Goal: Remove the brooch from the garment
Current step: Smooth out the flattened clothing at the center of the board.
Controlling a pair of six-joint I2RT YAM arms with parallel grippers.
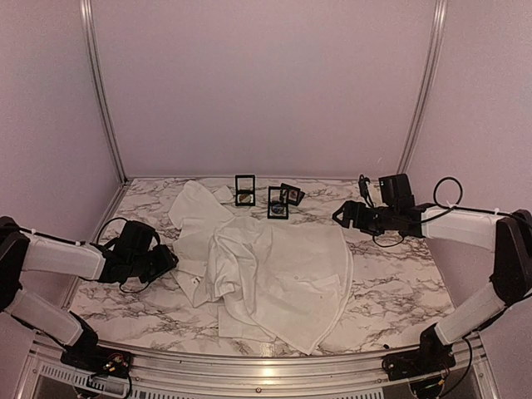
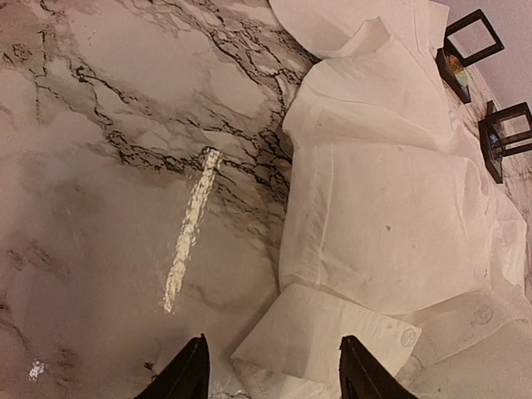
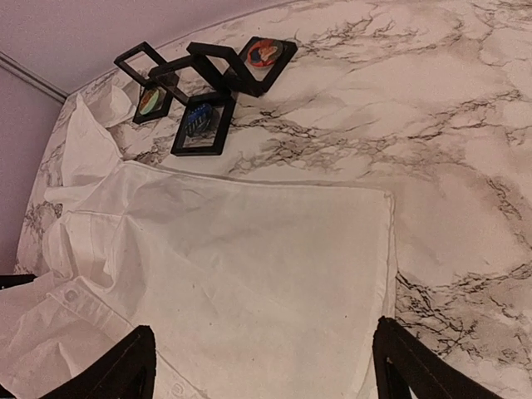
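Brooch: cannot be made out in any view. The shirt is crumpled, so I judge it sits in a fold or on a face turned away.
Left gripper (image 1: 166,259): nearest, low over the table (image 1: 399,274) at the shirt's left edge. Its jaws are apart and hold nothing, and a buttoned cuff (image 2: 324,332) lies just ahead between the fingers.
Shirt (image 1: 274,274): white thin cloth heaped mid-table, hem toward the near edge, one part spread flat toward the right.
Right gripper (image 1: 341,214): farther back on the right, hovering beside the shirt's far right edge, jaws wide apart and empty.
Frames (image 1: 278,202): three small black ones at the far side, just beyond the cloth. Each holds a coloured item too small to name.
Risk, wrong grasp: with the pin unseen, a pinch could take only cuff or fold.
Risk, dragging: pulling the cloth could bunch it further and bury the pin.
Risk, toppling: a tug toward the back could sweep the cloth into the frames.
Risk, tearing: lifting the pin before it is unfastened could snag the thin weave.
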